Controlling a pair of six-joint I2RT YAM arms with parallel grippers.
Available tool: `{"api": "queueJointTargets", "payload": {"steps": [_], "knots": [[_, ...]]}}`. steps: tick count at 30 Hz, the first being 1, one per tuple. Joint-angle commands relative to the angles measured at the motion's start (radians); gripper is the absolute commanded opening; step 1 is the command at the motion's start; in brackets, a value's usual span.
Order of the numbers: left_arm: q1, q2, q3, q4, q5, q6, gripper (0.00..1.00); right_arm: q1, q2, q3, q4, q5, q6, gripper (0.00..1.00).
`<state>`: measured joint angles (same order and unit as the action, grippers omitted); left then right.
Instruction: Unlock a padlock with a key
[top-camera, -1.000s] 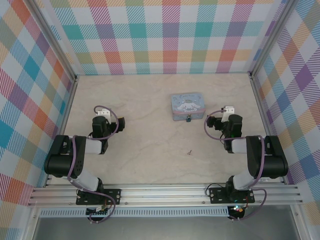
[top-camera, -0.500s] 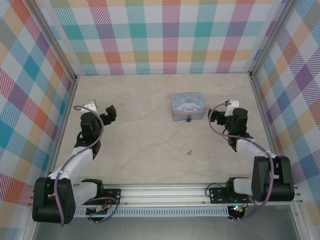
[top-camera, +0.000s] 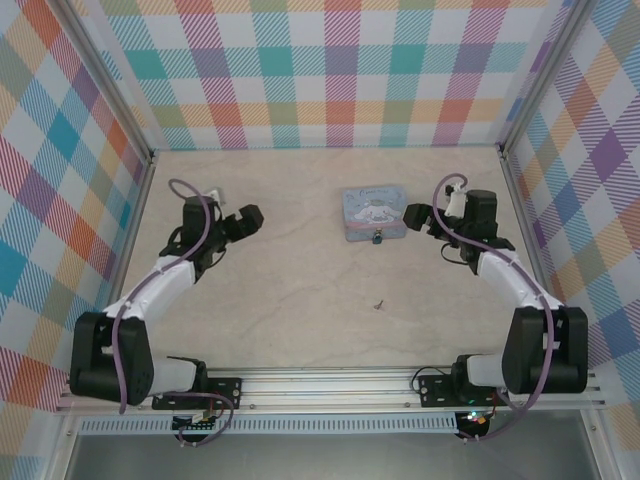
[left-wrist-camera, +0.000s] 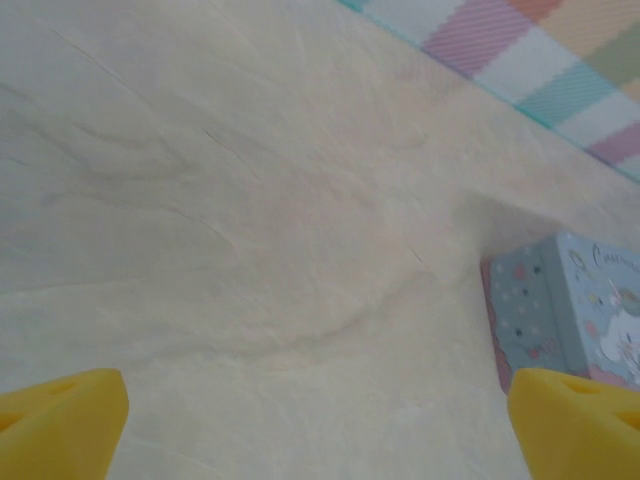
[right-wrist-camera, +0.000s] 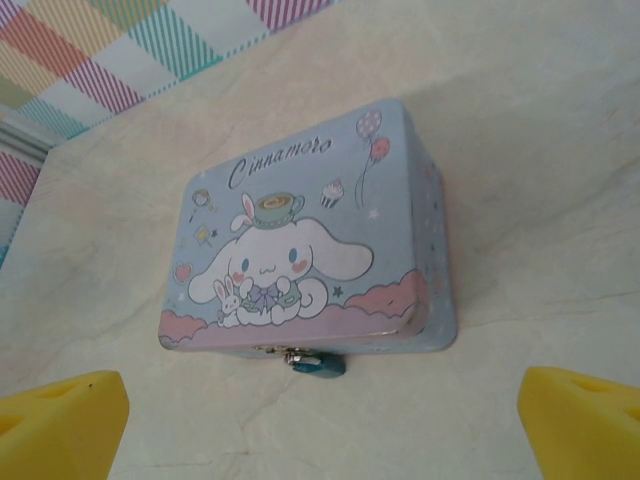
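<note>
My left tool (top-camera: 250, 216) and right tool (top-camera: 413, 214) gape empty, flanking the pale blue cartoon tin (right-wrist-camera: 300, 250); its bluish-grey metal padlock (right-wrist-camera: 318, 366) seems unopened, thin dark key (top-camera: 380, 304) ungrasped.

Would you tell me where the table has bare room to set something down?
Bare table lies between the left end effector and the tin, and behind the tin. Crowded: the tin's right, by the right end effector, and its front, where the padlock hangs.

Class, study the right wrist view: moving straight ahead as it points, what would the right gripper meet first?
The right gripper would most likely meet the tin, near the front edge where the padlock hangs; depth is unclear.
</note>
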<state>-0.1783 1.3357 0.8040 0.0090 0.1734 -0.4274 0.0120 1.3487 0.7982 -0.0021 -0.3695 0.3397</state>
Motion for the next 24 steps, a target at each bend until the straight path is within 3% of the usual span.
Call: {"api": "queueJointTargets", "payload": {"steps": [1,7,14,24], "knots": [[-0.054,0.079,0.071,-0.017,0.082,-0.035,0.96,-0.012,0.080,0.064,-0.050,-0.078,0.053,1.00],[-0.159,0.274,0.223,0.009,0.128,-0.061,0.94,-0.024,0.243,0.165,-0.044,-0.096,0.058,1.00],[-0.266,0.528,0.462,-0.010,0.173,-0.085,0.91,-0.026,0.418,0.297,-0.056,-0.204,0.042,1.00],[-0.369,0.801,0.778,-0.096,0.222,-0.105,0.90,-0.025,0.507,0.360,-0.073,-0.314,0.030,0.97]]}}
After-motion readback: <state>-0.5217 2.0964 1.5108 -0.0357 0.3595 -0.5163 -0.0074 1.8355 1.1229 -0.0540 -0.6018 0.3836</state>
